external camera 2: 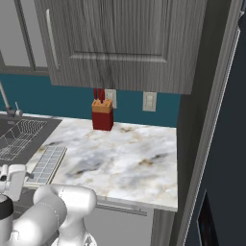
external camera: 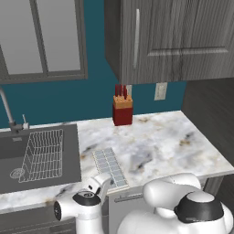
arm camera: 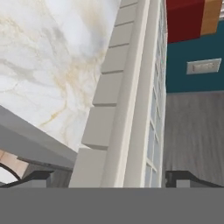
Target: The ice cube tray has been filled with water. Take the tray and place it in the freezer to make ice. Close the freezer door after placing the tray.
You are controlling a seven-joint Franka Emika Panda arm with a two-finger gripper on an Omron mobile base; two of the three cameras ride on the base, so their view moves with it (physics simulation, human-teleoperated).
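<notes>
Ice cube tray (external camera: 110, 167) lying flat on marble worktop (external camera: 155, 141), near front edge, just right of sink (external camera: 39, 157) holding wire dish rack (external camera: 42, 154). End effector (arm camera: 111, 177) spread wide, one fingertip (arm camera: 39, 177) either side of the tray's near end; contact not discernible, nothing gripped. Tray seen edge-on in hand view. Red knife block (external camera: 122, 109) upright at back wall, well apart from tray. Slate-blue fridge door (external camera 2: 223, 192) at far right.
</notes>
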